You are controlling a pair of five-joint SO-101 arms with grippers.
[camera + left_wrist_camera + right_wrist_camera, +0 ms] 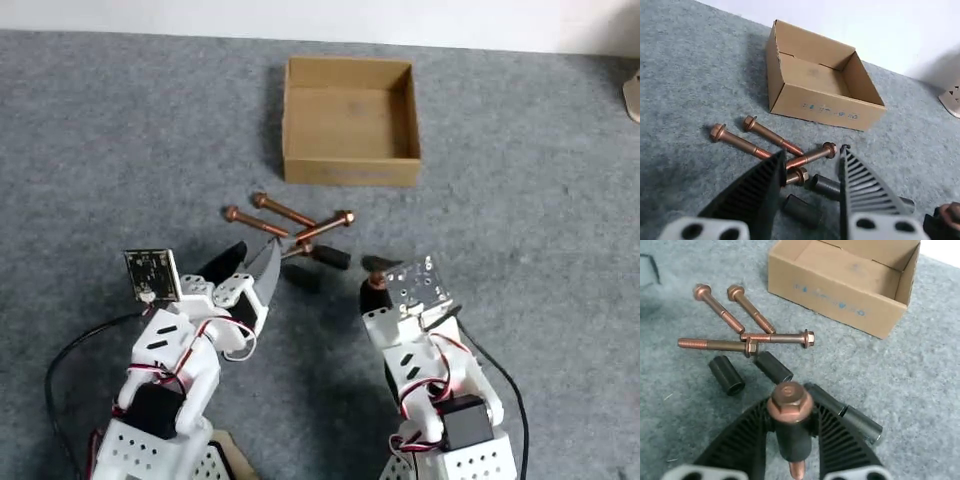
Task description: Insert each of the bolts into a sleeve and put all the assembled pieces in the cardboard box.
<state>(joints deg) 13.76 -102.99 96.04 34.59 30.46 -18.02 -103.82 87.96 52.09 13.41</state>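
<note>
The open cardboard box point(350, 172) point(824, 106) point(832, 296) stands at the back centre. In front of it lie several copper bolts point(283, 211) point(739, 141) point(751, 309), crossing each other, and loose black sleeves point(330, 256) point(801, 210) point(726, 375). My left gripper point(250, 258) point(812, 151) hovers open just before this pile, with nothing between its fingers. My right gripper point(375, 272) point(790, 412) is shut on a black sleeve with a bolt point(789, 401) through it, the hex head up and the threaded tip poking out below.
The table is covered in grey carpet. A white object point(632, 95) point(952, 97) sits at the far right edge. A third sleeve point(850, 416) lies partly behind my right finger. Black cables trail from the arm bases at the near edge.
</note>
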